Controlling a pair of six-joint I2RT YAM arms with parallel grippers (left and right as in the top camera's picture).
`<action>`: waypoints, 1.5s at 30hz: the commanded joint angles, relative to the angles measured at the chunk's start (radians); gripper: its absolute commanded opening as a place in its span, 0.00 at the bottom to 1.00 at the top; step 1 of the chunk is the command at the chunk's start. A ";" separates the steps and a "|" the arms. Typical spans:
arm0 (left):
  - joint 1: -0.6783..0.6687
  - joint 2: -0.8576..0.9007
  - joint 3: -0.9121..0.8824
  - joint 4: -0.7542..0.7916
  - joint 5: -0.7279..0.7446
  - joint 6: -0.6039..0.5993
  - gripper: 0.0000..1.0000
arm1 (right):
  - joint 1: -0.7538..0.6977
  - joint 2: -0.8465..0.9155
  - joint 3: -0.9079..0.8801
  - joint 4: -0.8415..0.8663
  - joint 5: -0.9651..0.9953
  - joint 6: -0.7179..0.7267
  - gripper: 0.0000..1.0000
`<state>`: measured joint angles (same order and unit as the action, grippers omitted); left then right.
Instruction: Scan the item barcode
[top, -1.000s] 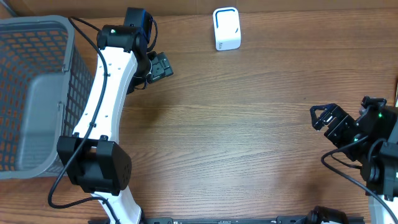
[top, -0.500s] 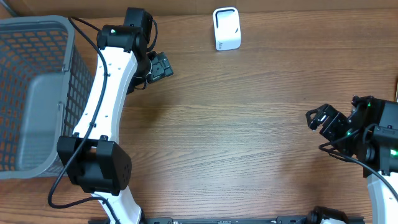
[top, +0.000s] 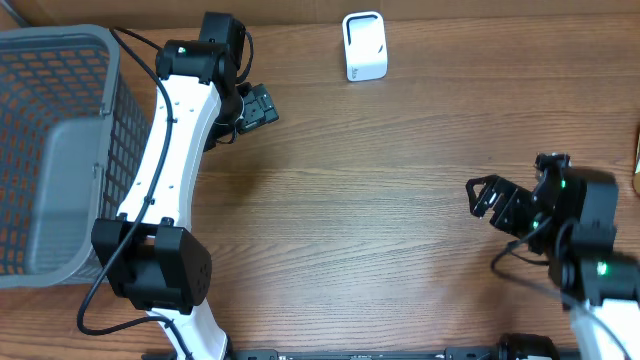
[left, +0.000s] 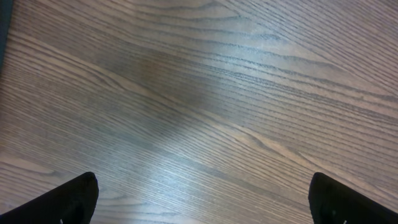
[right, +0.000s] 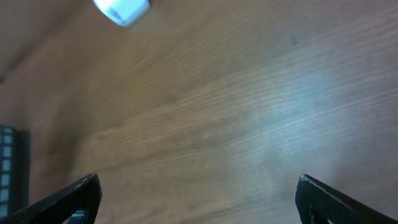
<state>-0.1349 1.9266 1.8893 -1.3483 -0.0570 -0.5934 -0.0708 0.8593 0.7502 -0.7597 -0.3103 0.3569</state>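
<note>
Overhead, you see the white scanner (top: 364, 45) at the table's (top: 400, 200) far edge. The left gripper (top: 258, 107) hangs beside the basket (top: 100, 60), and the right gripper (top: 488, 197) is well apart from both.

Your left wrist view shows the left gripper (left: 202, 196) spread wide over bare wood, holding nothing.

Your right wrist view shows the right gripper (right: 199, 199) equally wide and empty, with the scanner (right: 122, 10) at top left.

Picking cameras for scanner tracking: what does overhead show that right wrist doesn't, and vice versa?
Only overhead: the grey basket at the left, and the left arm with the left gripper. Only right wrist: a low, close look at the wood between its own fingertips, plus a dark object at its left edge that I cannot identify. Both: the white box, the wood table, and the right gripper, open and holding nothing.
</note>
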 joint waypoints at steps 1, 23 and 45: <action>0.003 -0.001 -0.005 0.000 -0.002 0.006 1.00 | 0.008 -0.154 -0.112 0.090 0.002 -0.018 1.00; 0.003 -0.001 -0.005 0.000 -0.002 0.006 1.00 | 0.087 -0.857 -0.613 0.477 0.071 -0.018 1.00; 0.003 -0.001 -0.005 0.000 -0.002 0.006 1.00 | 0.117 -0.857 -0.723 0.761 0.243 -0.107 1.00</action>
<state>-0.1349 1.9266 1.8889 -1.3468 -0.0566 -0.5934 0.0345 0.0128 0.0540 -0.0235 -0.1116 0.2611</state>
